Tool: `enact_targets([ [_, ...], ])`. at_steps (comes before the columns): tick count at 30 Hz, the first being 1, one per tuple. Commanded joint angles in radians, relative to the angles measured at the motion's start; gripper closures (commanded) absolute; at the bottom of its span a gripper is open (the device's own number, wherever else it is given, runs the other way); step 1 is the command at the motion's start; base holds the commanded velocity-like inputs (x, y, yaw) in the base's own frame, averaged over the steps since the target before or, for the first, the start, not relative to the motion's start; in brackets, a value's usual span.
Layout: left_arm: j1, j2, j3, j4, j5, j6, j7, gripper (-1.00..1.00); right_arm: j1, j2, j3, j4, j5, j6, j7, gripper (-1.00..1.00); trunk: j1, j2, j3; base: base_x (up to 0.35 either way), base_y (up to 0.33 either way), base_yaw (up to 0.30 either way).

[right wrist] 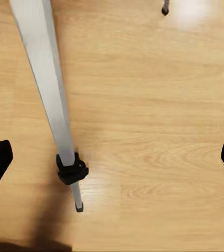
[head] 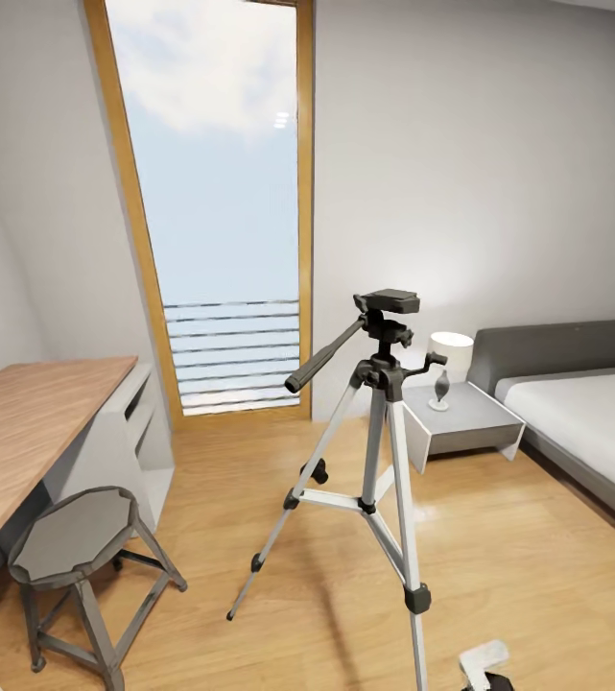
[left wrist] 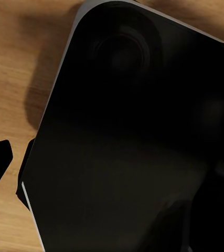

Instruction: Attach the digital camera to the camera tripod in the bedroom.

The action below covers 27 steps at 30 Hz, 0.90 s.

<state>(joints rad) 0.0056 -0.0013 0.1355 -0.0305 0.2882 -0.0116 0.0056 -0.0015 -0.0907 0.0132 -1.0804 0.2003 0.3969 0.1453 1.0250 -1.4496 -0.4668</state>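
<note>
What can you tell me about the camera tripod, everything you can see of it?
The camera tripod stands upright on the light wood floor, legs spread, between the desk and the bedside table. Its three thin legs look like silver metal with black joints and feet, braced to a center column. The black head carries a flat, bare mounting plate and a long pan handle angled down toward the desk side. The right wrist view shows one leg with its black clamp, its foot on the floor.
</note>
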Motion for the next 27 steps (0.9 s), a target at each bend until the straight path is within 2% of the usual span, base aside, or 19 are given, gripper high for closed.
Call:
enact_targets([
  [1,0.001,0.0,0.007,-0.002,0.0,-0.001,0.001,-1.0,0.0,0.0,0.001,-0.025,0.01,0.02,0.011,-1.0,0.0,0.0,-0.001,0.0,0.0,0.0],
  [3,0.001,0.0,0.007,-0.002,0.0,-0.001,0.001,-1.0,0.0,0.0,0.0,-0.13,0.008,0.096,0.041,-1.0,0.0,0.0,-0.001,0.0,0.0,0.0],
  [7,0.001,0.0,0.007,-0.002,0.0,-0.001,0.001,-1.0,0.0,0.001,-0.001,-0.225,0.006,0.165,0.068,-1.0,0.0,0.0,-0.001,0.0,0.0,0.0],
  [14,0.001,0.0,0.007,-0.001,0.0,-0.001,0.001,-1.0,0.0,0.002,-0.001,-0.35,0.004,0.243,0.087,-1.0,0.0,0.0,-0.001,0.0,0.0,0.0],
  [20,0.001,0.0,0.007,-0.002,0.0,-0.001,0.001,-1.0,0.0,0.002,0.001,-0.421,0.003,0.294,0.091,-1.0,0.0,0.0,-0.001,0.0,0.0,0.0],
  [27,0.001,0.0,0.007,-0.002,0.0,-0.001,0.001,-1.0,0.0,0.001,0.005,-0.454,0.003,0.313,0.093,-1.0,0.0,0.0,-0.001,0.0,0.0,0.0],
])
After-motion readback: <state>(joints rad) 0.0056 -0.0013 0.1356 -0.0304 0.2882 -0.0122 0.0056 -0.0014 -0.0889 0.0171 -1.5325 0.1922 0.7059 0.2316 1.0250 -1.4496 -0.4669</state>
